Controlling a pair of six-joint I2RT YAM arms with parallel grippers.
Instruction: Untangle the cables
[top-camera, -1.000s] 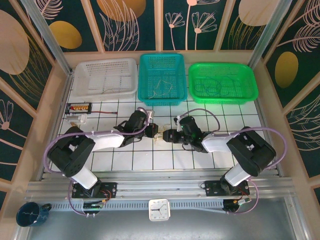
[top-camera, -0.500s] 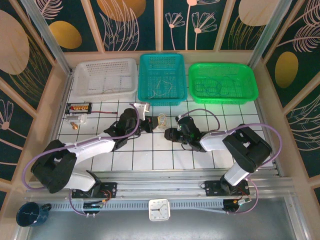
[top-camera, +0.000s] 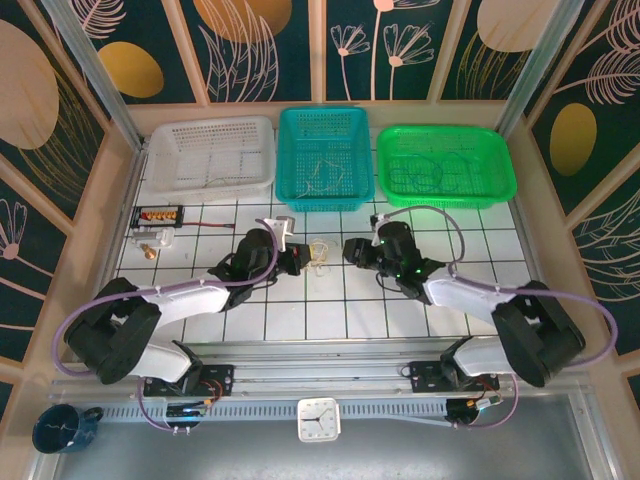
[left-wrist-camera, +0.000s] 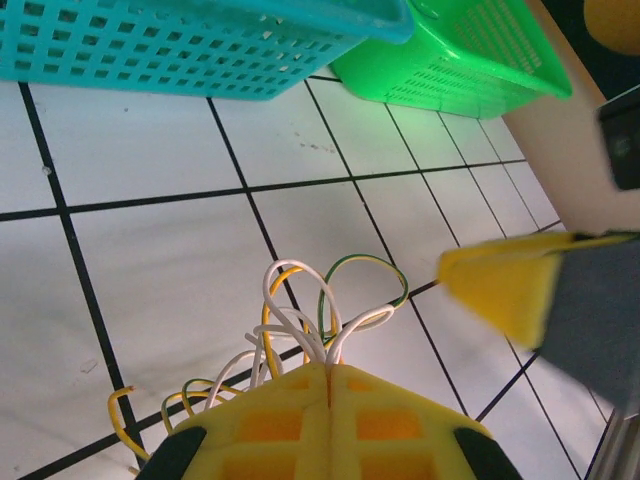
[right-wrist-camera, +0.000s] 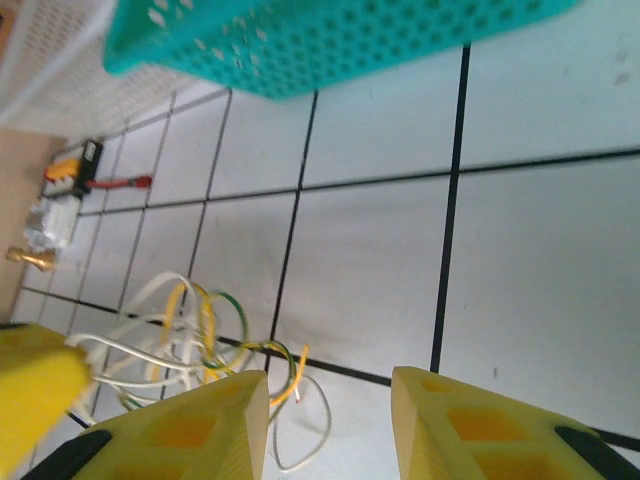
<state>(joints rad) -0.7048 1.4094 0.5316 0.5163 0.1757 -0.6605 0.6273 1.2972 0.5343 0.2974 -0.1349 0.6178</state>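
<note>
Two tools face each other across one small knot, mid-worktop (top-camera: 330, 320). On the left, the left tool (left-wrist-camera: 328, 372) is clamped tight on the cables (top-camera: 320, 250), with white, yellow and green loops fanning out from between its shut pads. The tangle is held above the white tiles just right of that tool, its loops spreading right and toward the far side. Just beyond the knot, the right tool (right-wrist-camera: 330, 385) hangs with its jaws apart and nothing pinched, and a loose white end curls over the tile under its gap. So the bundle sits to the left of the free tool, with the left arm already on it. Any pull-apart looks to run left-right. The teal basket (top-camera: 325, 200) crowds the far side, but bare tiles lie open on the near side and to the right.
</note>
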